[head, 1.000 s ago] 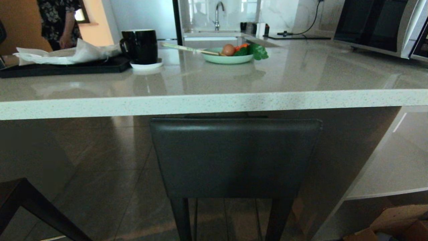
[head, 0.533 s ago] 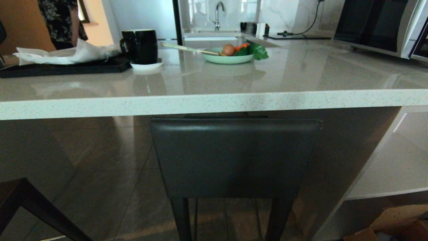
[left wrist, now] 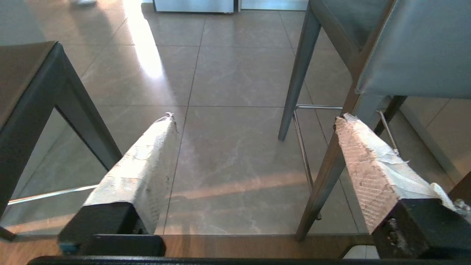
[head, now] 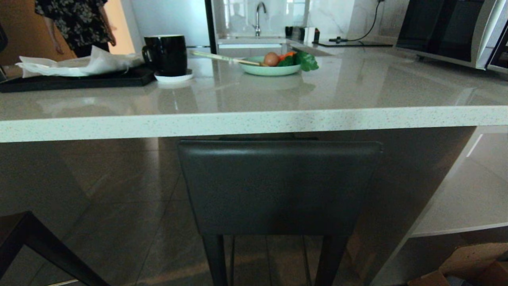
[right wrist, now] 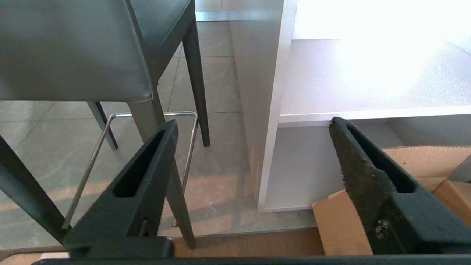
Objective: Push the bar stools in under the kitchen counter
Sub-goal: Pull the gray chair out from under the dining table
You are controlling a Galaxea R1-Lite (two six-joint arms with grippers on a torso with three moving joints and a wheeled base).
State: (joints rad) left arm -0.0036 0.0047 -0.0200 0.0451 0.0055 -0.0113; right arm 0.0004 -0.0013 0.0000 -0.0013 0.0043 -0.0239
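Stool [head: 279, 186], backrest toward the camera and parallel to the desk [head: 254, 119] edge, unmoved; left pincer [left wrist: 254, 121] and right pincer [right wrist: 254, 125] both released, empty.

Glossy grey floor tiles [left wrist: 235, 73] catch bright sunlight. A sink faucet [head: 259, 16] stands before a marbled wall [head: 337, 16].
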